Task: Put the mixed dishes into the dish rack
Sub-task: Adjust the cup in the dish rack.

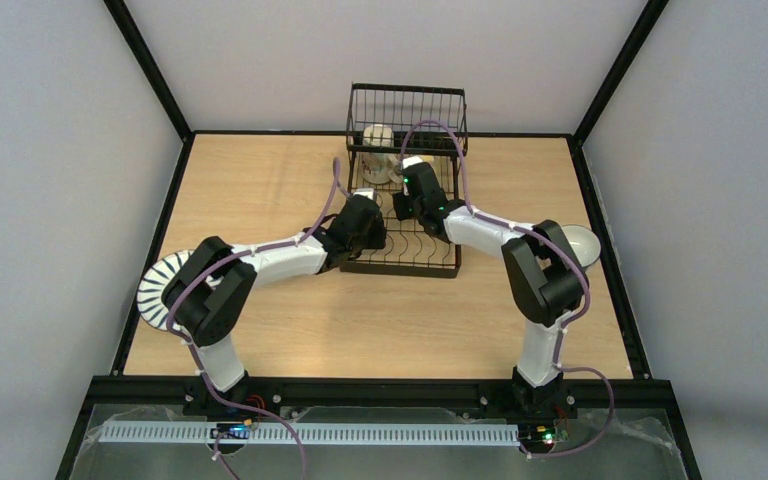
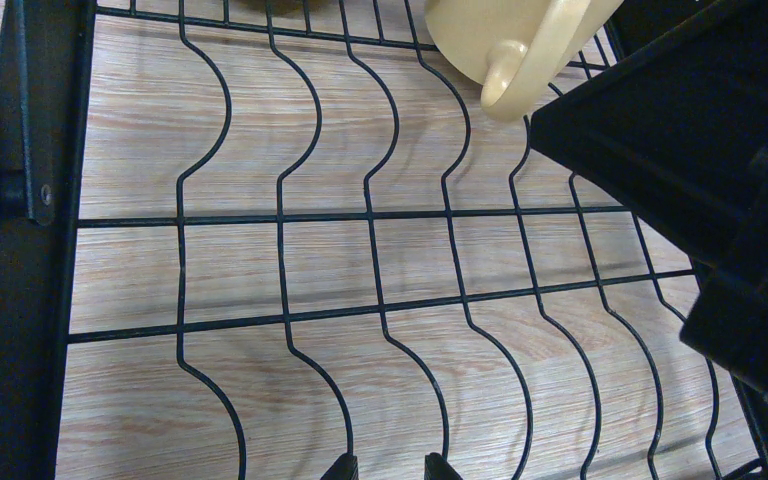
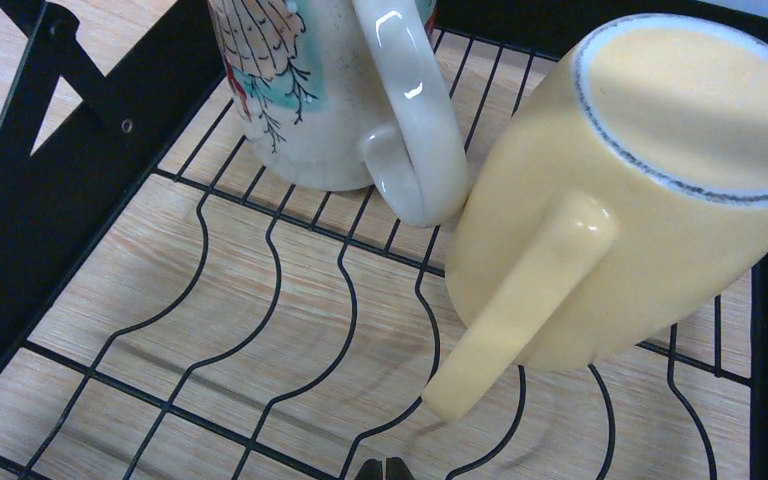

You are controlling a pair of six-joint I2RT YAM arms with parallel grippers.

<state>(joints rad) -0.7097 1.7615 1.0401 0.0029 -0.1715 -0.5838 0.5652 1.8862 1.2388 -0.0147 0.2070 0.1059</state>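
The black wire dish rack (image 1: 405, 250) stands at the table's far middle, and both arms reach over its lower level. A yellow mug (image 3: 640, 200) lies tilted on the rack wires with its base toward the right wrist camera. A beige patterned mug (image 3: 320, 90) stands beside it, the two handles close together. My right gripper (image 3: 384, 468) is shut and empty, just short of the yellow mug's handle. My left gripper (image 2: 385, 468) hangs open over the slotted wires with nothing between its fingers. A striped plate (image 1: 155, 290) lies at the left edge, a pale bowl (image 1: 585, 245) at the right.
In the left wrist view the right arm's black gripper body (image 2: 700, 150) fills the right side, close to the yellow mug (image 2: 500, 45). The rack's raised upper basket (image 1: 407, 105) stands behind, with a cream dish (image 1: 378, 137) in it. The left arm's elbow hides part of the striped plate.
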